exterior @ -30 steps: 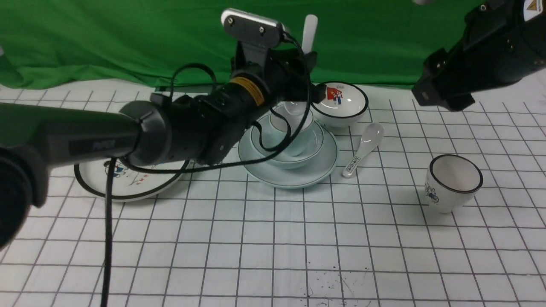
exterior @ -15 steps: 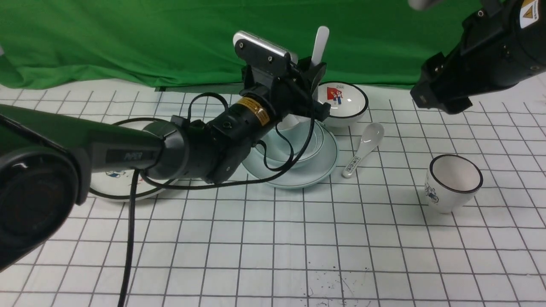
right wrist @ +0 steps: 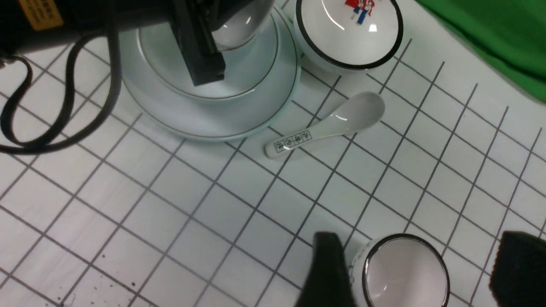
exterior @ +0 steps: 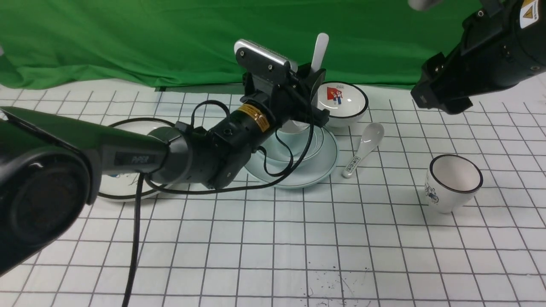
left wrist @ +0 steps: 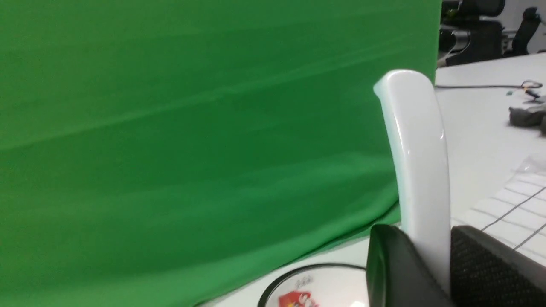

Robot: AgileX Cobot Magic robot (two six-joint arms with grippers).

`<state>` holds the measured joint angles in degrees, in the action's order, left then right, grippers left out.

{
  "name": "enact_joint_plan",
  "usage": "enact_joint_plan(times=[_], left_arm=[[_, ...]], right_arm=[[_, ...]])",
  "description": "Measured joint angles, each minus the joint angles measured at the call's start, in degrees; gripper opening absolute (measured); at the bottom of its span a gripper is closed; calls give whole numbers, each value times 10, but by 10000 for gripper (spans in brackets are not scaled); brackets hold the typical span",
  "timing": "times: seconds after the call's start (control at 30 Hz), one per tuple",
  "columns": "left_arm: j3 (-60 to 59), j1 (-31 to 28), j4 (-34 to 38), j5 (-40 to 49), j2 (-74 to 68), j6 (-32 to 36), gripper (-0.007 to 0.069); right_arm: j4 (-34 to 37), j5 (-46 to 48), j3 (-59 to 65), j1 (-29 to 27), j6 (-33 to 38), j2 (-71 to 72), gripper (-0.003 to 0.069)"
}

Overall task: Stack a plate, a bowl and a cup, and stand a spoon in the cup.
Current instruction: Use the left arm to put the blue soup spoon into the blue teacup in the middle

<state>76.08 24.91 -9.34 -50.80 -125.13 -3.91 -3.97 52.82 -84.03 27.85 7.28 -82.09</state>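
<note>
Left gripper (exterior: 316,87) pinches the spoon (exterior: 320,50) upright at the cup (exterior: 300,126); right gripper (right wrist: 422,273) spread wide.

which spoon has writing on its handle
The spoon lying flat on the table, right of the plate; its handle carries black characters. The plain spoon, held upright in the left gripper, has none.

White lettering on the left arm (exterior: 128,153) looks like PiPER. Its yellow label (exterior: 254,118) is too blurred to read, and so are the black characters on the printed spoon (right wrist: 320,130). There's a warning-triangle sticker (exterior: 529,7) on the right arm (exterior: 490,64).
</note>
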Motion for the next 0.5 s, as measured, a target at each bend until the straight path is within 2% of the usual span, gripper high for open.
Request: enact_joint_plan(times=[0.27, 0.37, 0.47, 0.5], left_arm=[[0, -22, 0, 17, -21, 0, 100], [0, -22, -4, 25, -21, -2, 198], [0, -22, -10, 51, -9, -15, 344], [0, -22, -11, 59, -9, -16, 363]], right_arm=[[0, 3, 0, 0, -1, 0, 514], [0, 8, 0, 0, -1, 1, 514], [0, 28, 0, 0, -4, 14, 514], [0, 32, 0, 0, -4, 18, 514]])
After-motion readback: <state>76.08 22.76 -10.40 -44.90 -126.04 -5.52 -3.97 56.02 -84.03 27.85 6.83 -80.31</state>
